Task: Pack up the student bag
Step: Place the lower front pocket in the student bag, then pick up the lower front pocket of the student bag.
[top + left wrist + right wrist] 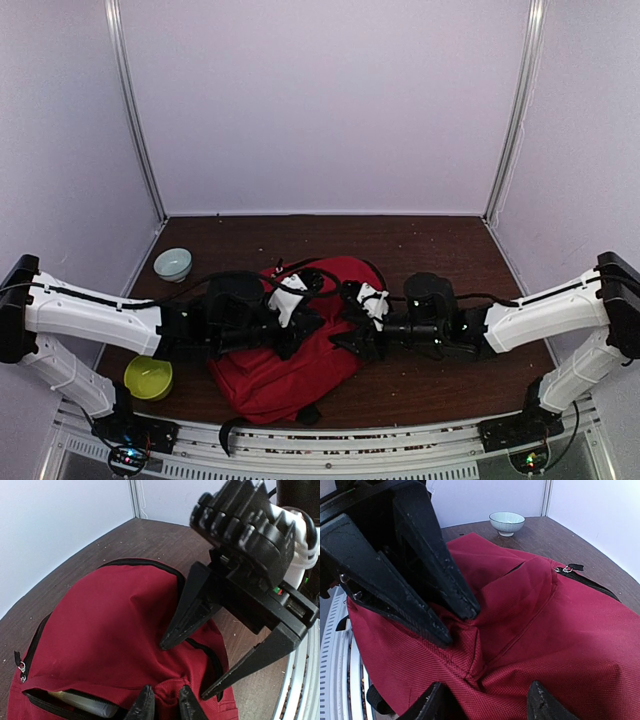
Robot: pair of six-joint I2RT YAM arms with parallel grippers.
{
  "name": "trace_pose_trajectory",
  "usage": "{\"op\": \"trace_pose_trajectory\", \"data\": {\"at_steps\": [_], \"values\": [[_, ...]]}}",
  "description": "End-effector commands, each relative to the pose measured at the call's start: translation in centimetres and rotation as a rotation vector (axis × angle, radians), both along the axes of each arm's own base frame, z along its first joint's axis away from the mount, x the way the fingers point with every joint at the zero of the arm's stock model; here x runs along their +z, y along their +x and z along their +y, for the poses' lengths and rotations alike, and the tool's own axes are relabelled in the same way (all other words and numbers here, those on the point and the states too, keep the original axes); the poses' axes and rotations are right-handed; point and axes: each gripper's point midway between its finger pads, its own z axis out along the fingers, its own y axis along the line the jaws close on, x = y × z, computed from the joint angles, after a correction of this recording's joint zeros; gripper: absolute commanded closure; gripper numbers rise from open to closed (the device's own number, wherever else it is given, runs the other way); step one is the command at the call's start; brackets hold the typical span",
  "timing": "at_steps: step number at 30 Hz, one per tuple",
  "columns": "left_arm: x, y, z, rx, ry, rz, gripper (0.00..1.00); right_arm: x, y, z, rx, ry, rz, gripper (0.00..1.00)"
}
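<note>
Tabletop (450, 250) bears student bag (268, 376); left gripper (165, 694) seemingly pinches it; right gripper (487, 690) gapes above.

White arm shells (90, 318), black joints (235, 300), pointed black gripper fingers (187, 607)

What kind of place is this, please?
Probably a robot test booth: plain pale wall panels, thin metal corner posts, and two white-and-black robot arms mounted at a dark brown wooden table.
</note>
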Motion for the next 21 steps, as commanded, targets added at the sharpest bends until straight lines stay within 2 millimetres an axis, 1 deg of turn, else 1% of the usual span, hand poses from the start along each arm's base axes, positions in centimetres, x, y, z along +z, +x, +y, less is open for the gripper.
{"op": "trace_pose_trajectory", "data": {"at_steps": [1,5,8,12,15,16,17,19,21], "values": [[2.7,1.1,0.2,0.053,-0.087,-0.019,0.76,0.9,0.2,0.5,0.002,0.011,-0.037,0.43],[3.2,0.6,0.3,0.033,-0.088,-0.018,0.75,0.9,0.2,0.4,0.006,0.001,-0.048,0.44],[3.6,0.4,0.9,0.034,-0.101,-0.016,0.73,1.0,0.3,0.5,0.007,0.000,-0.055,0.44],[3.1,-0.5,1.4,-0.001,-0.085,0.008,0.62,0.8,0.2,0.6,0.015,-0.006,-0.051,0.44],[2.7,-1.5,1.6,-0.038,-0.045,0.060,0.48,0.7,0.1,0.5,0.017,-0.018,-0.050,0.44],[2.5,-1.8,1.7,-0.049,-0.026,0.084,0.45,0.7,0.1,0.4,0.016,-0.020,-0.052,0.44],[2.4,-2.1,1.9,-0.053,-0.010,0.105,0.43,0.8,0.1,0.4,0.015,-0.020,-0.054,0.44],[2.2,-2.4,2.6,-0.052,0.023,0.151,0.44,0.9,0.1,0.2,0.014,-0.021,-0.055,0.45],[2.1,-2.3,3.5,-0.045,0.028,0.212,0.47,0.8,0.0,0.2,0.016,-0.025,-0.053,0.45]]}}
